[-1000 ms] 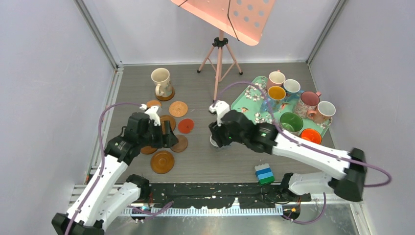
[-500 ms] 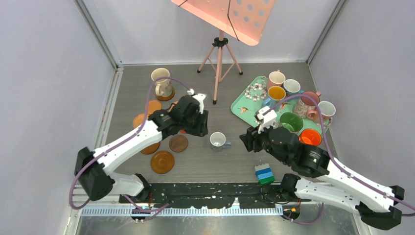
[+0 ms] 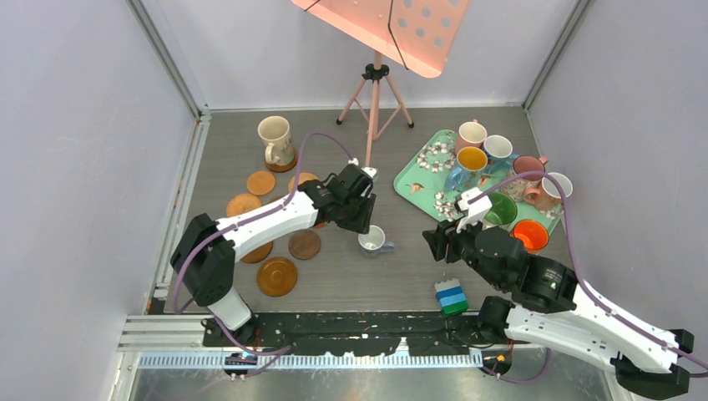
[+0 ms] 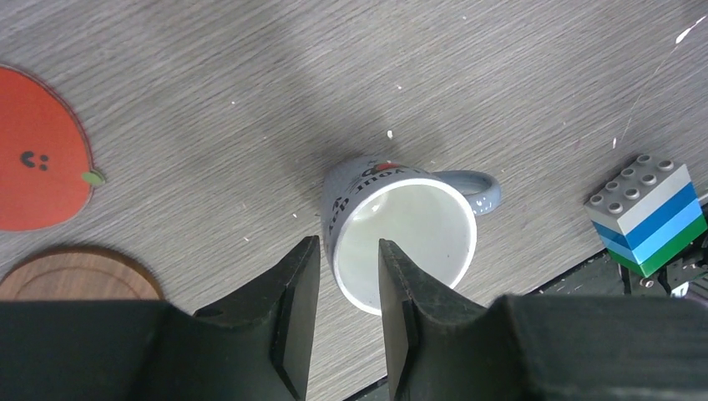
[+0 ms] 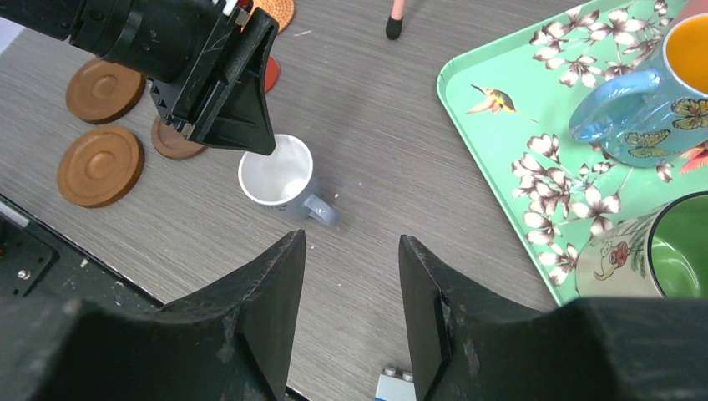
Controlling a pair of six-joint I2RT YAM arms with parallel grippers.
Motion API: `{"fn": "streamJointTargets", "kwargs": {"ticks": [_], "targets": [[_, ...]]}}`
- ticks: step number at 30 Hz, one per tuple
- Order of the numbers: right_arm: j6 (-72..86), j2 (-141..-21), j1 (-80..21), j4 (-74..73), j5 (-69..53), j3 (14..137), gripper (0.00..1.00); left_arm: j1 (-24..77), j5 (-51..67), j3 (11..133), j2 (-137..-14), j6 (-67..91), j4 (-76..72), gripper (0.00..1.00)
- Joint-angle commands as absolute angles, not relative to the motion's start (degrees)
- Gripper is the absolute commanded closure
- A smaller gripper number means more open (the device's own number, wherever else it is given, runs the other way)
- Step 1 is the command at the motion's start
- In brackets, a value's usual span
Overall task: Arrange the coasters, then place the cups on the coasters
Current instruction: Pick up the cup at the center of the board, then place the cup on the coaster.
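A grey cup (image 3: 372,241) (image 4: 401,242) (image 5: 275,175) stands upright on the table's middle, handle to the right. My left gripper (image 3: 361,222) (image 4: 346,242) straddles the cup's left rim, one finger outside and one inside, jaws narrow but open with a gap showing. My right gripper (image 3: 438,242) (image 5: 351,238) hangs open over bare table to the right of the cup, holding nothing. Brown and orange coasters (image 3: 277,276) (image 3: 304,245) (image 3: 260,183) lie at the left. A red coaster (image 4: 33,159) lies beside them. A cream cup (image 3: 275,138) stands on a coaster at the back left.
A mint floral tray (image 3: 417,175) at the right holds several cups, among them one green inside (image 3: 499,209) and one orange inside (image 3: 530,234). A blue, white and green toy block (image 3: 452,296) sits near the front edge. A pink tripod stand (image 3: 374,92) rises at the back.
My left arm swung right from the coasters to the grey cup and its jaws narrowed. My right arm left the cup and drew back to the right.
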State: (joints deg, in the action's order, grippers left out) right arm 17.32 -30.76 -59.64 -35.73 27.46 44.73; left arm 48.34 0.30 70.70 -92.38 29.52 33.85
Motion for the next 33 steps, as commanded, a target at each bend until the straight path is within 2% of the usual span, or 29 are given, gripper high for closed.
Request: {"fn": "streamJointTargets", "kwargs": {"ticks": [1,4,9,11,12,18,22,25,28,33], "targets": [[18.0,-31.5,-59.9,-35.1,28.8,44.0,0.48,49.4,0.6,71.3,-93.3,30.1,31.3,0.66],[17.7,-31.8,-59.9,-34.2,29.0,43.5,0.48,49.7,-1.3,71.4,-93.9,29.6,32.5,0.69],[17.5,-32.5,-59.9,-33.3,29.9,43.5,0.48,49.7,-2.8,71.4,-93.7,28.9,34.6,0.87],[17.6,-32.8,-59.9,-33.1,29.8,43.3,0.48,49.7,-3.1,71.2,-92.4,28.6,35.2,0.98],[17.8,-32.9,-59.9,-33.1,29.8,43.2,0.48,49.7,-3.7,71.2,-91.7,28.4,35.7,1.0],[19.0,-33.0,-59.9,-33.0,29.1,42.9,0.47,49.1,-7.6,71.6,-86.1,26.2,38.9,1.0],[19.4,-32.5,-59.9,-33.9,29.0,43.0,0.44,45.1,-9.9,70.8,-81.3,25.5,40.3,1.0],[19.9,-31.9,-59.9,-34.8,28.9,43.2,0.35,39.1,-10.5,69.9,-77.2,25.0,41.7,1.0],[20.1,-31.0,-59.9,-35.2,29.1,43.4,0.18,32.1,-9.2,68.9,-74.1,24.1,42.4,1.0],[20.4,-30.5,-59.9,-35.1,29.8,43.4,0.06,18.3,-4.8,66.6,-69.9,24.4,41.6,1.0]]}}
